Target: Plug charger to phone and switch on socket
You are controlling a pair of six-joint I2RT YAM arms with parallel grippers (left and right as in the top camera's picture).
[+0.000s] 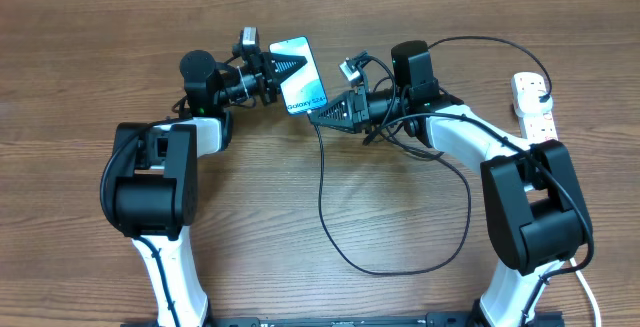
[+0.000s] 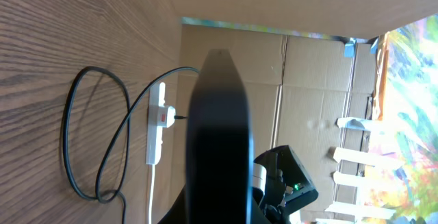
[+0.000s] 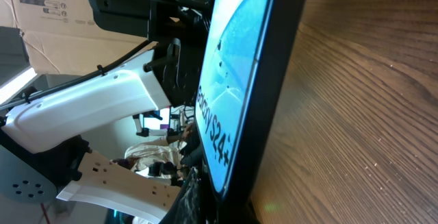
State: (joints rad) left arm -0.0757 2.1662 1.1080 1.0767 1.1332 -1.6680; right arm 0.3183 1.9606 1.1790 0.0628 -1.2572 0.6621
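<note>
You had the left gripper (image 1: 278, 72) closed on the phone (image 1: 300, 74), clamping it by one long side in the middle of the counter's (image 1: 80, 67) far half. The lit blue screen faced up toward the overhead camera, with the "Galaxy" lettering at the end nearest the right arm. In the left wrist view the phone showed only as a dark slab filling the centre, so the grip itself could not be read from there. From the right wrist camera the phone looked tilted rather than flat, its dark edge well above the wood.

Your right gripper (image 1: 318, 115) was also closed, its tip pressed right up against the phone's lettered end. The charger (image 1: 322, 197) came out at that tip, so as far as the overhead view showed, the gripper was clamped on the connector end. The connector itself was too small and too covered to tell whether it sat in the phone's port.

From there the thin black cable ran toward the near edge of the counter, swung round in a wide loop in front of the right arm, and curved back up under that arm.

The socket (image 1: 533, 102) lay well apart from both grippers, at the right edge of the counter toward the far corner. The left wrist view showed a black lead going into it beside a red-marked switch. The switch's position could not be made out.
</note>
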